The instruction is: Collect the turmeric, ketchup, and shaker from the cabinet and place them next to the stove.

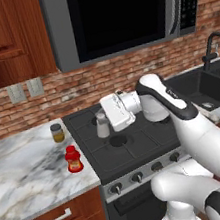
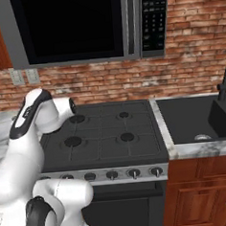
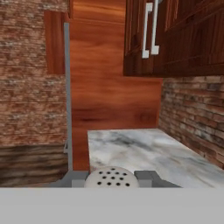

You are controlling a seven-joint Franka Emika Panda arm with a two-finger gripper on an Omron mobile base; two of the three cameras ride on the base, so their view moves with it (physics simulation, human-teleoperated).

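My gripper is shut on the pale shaker, holding it upright low over the left rear of the black stove. In the hand view the shaker's holed top sits between my fingertips. The turmeric jar stands on the marble counter, just left of the stove. The red ketchup bottle stands a little nearer on the same counter. Beyond the counter, the hand view faces the reddish cabinet with its long grey bar handle.
A grey microwave hangs above the stove. A dark sink with a black faucet lies to the right. Brick wall runs behind. Wall cupboards with paired handles hang over the left counter.
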